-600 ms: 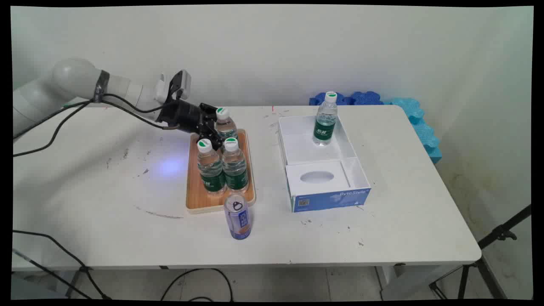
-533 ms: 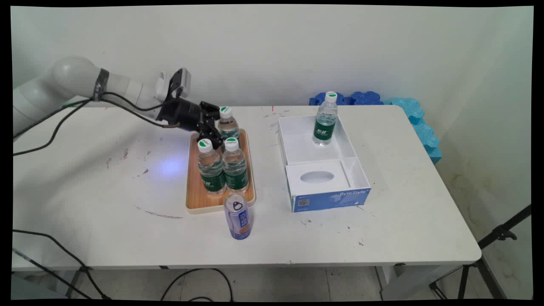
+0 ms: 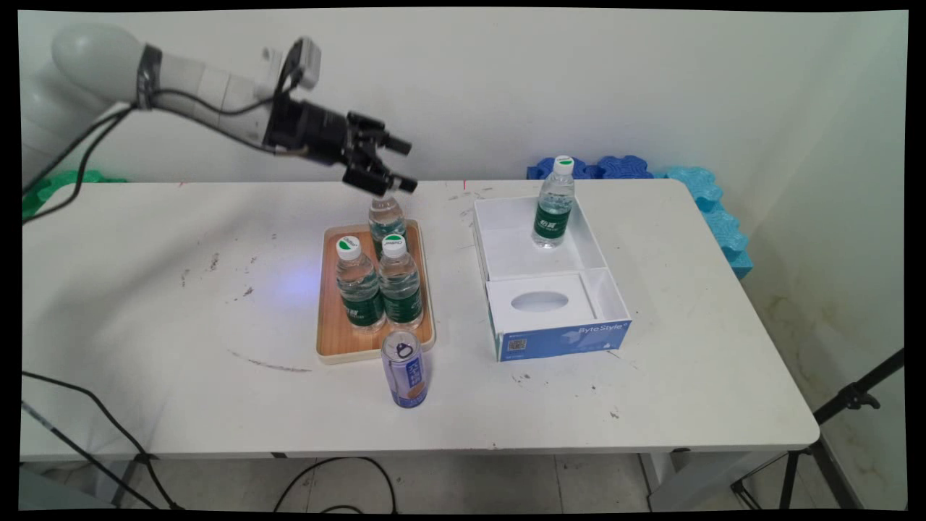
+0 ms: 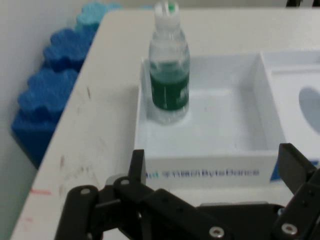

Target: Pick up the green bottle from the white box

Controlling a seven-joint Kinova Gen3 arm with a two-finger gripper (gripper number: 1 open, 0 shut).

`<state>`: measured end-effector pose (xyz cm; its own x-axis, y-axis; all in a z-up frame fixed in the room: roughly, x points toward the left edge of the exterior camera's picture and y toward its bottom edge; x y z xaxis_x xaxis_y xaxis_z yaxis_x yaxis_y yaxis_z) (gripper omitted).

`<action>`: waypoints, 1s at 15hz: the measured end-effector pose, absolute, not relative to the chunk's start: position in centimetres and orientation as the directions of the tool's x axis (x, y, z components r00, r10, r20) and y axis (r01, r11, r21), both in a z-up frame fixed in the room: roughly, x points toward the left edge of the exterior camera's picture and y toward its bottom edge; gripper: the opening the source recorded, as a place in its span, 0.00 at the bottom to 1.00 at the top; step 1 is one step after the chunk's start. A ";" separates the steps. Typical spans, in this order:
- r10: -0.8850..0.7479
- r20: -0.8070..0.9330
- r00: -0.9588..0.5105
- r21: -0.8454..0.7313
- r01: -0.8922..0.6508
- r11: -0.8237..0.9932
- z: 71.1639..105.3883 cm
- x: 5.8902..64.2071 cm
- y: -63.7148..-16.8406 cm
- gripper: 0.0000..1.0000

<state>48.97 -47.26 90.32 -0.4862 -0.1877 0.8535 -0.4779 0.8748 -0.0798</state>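
My gripper (image 3: 400, 166) hangs open and holds nothing, in the air just above the rear water bottle (image 3: 386, 223) on the wooden tray (image 3: 338, 340). Its lower finger hides that bottle's cap. Two more green-labelled bottles (image 3: 358, 286) (image 3: 400, 284) stand side by side in front of it on the tray. In the hand view the gripper (image 4: 215, 167) has its fingers (image 4: 138, 164) far apart. It faces the white box (image 4: 210, 150), where a fourth bottle (image 4: 170, 75) stands upright in the far compartment.
A blue drink can (image 3: 406, 369) stands on the table by the tray's near right corner. The white box (image 3: 550, 289) with the bottle (image 3: 553, 206) sits right of the tray. Blue foam pieces (image 3: 694, 188) lie at the table's far right corner.
The gripper has risen from beside the rear bottle on the tray and moved up and a little right. The rear bottle stays standing on the tray.
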 end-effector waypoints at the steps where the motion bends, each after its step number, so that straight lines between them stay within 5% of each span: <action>1: -0.179 0.857 -0.484 -0.086 -0.476 0.875 91.5 48.3 -47.5 1.00; 7: -0.165 0.851 -0.499 -0.109 -0.476 0.872 94.3 42.3 -50.3 1.00; 15: -0.210 0.804 -0.556 -0.107 -0.482 0.870 90.7 33.1 -57.3 1.00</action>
<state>33.08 -57.28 90.69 -0.5563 -0.2096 0.8041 -0.4822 0.8695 -0.1070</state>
